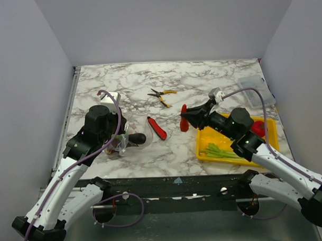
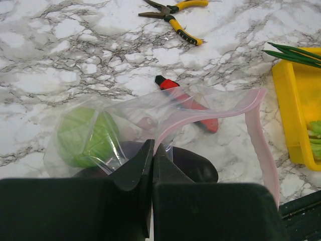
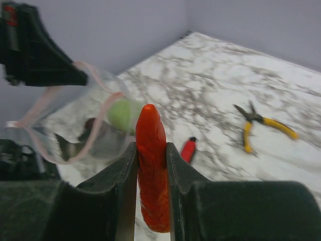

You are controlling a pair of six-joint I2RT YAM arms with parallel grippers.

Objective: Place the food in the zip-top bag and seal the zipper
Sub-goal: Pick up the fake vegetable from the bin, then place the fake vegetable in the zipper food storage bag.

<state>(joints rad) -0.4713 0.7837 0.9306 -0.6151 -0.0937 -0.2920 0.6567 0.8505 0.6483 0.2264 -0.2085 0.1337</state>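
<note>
My right gripper [image 3: 150, 148] squeezes the red chilli [image 3: 152, 175], its length running near edge to far edge. My left gripper [image 2: 153, 150] pinches the zip-top bag [image 2: 135, 113].

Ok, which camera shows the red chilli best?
The right wrist view: the red chilli fills the centre, clamped in the right gripper. The top external view shows only a small red shape at the gripper's tip; the left wrist view misses it.

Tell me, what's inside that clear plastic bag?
A green cabbage and a dark aubergine show through the bag. The left gripper pinching its edge covers the aubergine's near part, so anything below is hidden.
</note>
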